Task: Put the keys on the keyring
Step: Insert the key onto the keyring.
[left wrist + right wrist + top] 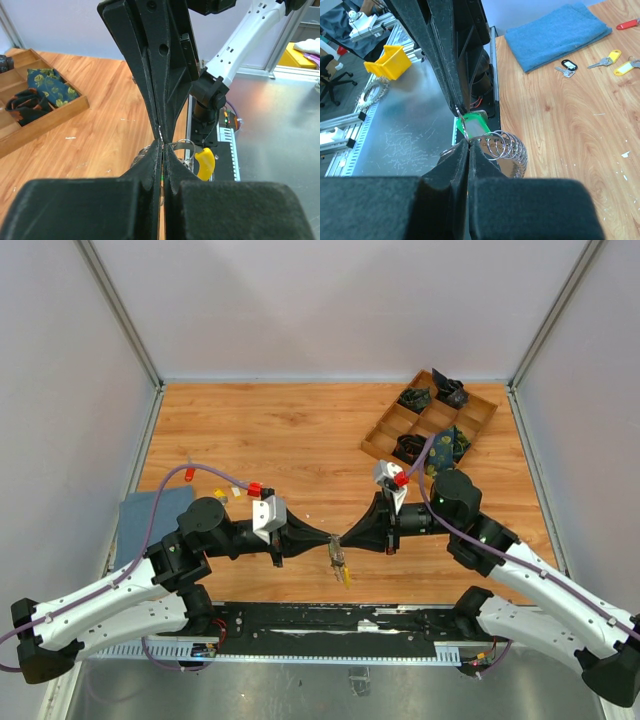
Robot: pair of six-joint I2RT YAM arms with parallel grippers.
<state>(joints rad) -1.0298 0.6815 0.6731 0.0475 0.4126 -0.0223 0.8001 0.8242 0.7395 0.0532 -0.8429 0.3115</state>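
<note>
My two grippers meet tip to tip above the table's front edge, the left gripper (330, 538) and the right gripper (346, 538) both shut. The keyring (341, 564) hangs below them, showing its yellow sleeve (205, 162). In the right wrist view the right gripper (468, 143) pinches the keyring's metal band with its row of small silver rings (514, 149). The left gripper (162, 145) pinches the same keyring. Loose keys lie at the left: a red one (187, 476), two yellow ones (219, 494) and a black one (567, 64).
A folded blue cloth (150, 518) lies at the table's left edge. A wooden compartment tray (428, 420) with dark fabric bundles stands at the back right. The black base rail (330, 620) runs along the near edge, just under the grippers.
</note>
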